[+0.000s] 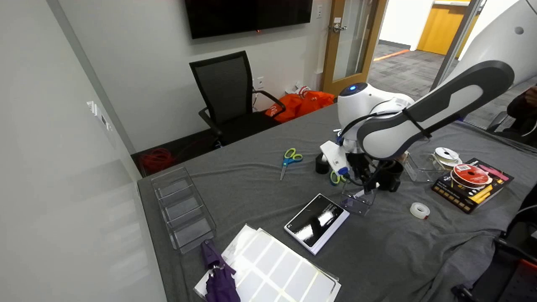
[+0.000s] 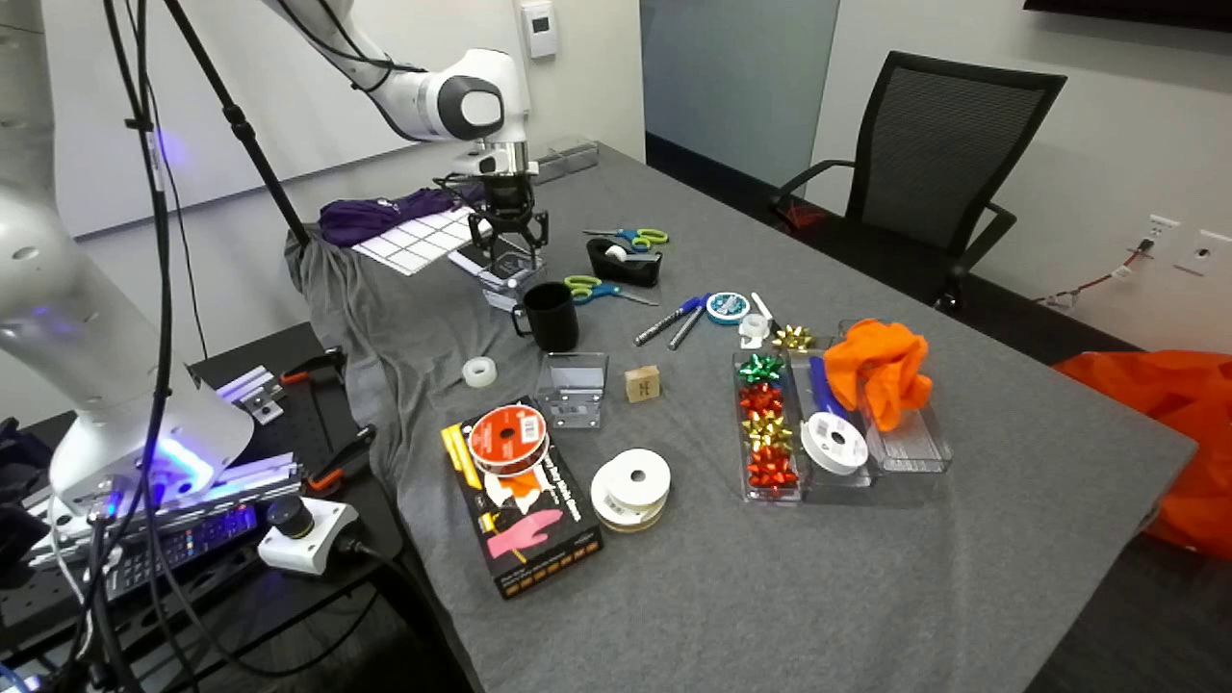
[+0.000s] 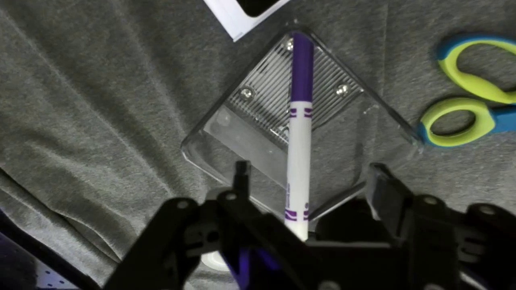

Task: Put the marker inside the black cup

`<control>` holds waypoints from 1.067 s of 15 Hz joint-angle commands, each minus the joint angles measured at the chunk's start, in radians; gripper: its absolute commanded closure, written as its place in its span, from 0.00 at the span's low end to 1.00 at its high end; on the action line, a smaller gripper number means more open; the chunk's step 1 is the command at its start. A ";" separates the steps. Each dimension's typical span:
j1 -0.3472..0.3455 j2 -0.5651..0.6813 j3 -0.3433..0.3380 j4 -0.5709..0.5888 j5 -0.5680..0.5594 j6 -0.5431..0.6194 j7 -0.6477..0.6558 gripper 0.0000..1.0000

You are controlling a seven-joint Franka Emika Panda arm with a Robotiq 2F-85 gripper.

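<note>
A white marker [image 3: 300,133] with a purple cap lies across a clear plastic container [image 3: 209,174], its lower end passing behind the gripper's linkage in the wrist view. My gripper [image 3: 310,176] is open, one finger on each side of the marker's white barrel, with a gap visible on both sides. In an exterior view the gripper [image 2: 513,265] hangs pointing down over that container. The black cup [image 2: 551,318], with a handle, stands upright beside the container; in an exterior view the black cup [image 1: 391,176] is partly behind the arm.
Green-and-blue scissors [image 3: 455,121] lie right of the container in the wrist view. A black tape dispenser [image 2: 624,265], a white tape roll [image 2: 479,372] and a small clear box [image 2: 576,409] surround the cup. A black-topped white box [image 1: 316,222] sits close to the container.
</note>
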 commanded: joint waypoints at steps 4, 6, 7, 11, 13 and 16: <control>0.026 0.045 -0.017 0.047 -0.016 -0.049 0.041 0.76; 0.032 0.049 -0.019 0.044 -0.024 -0.049 0.048 0.82; 0.037 0.053 -0.022 0.041 -0.032 -0.047 0.054 0.86; 0.057 0.066 -0.038 0.033 -0.082 -0.043 0.090 0.52; 0.065 0.074 -0.045 0.031 -0.109 -0.042 0.109 0.38; 0.072 0.088 -0.048 0.035 -0.134 -0.048 0.127 0.77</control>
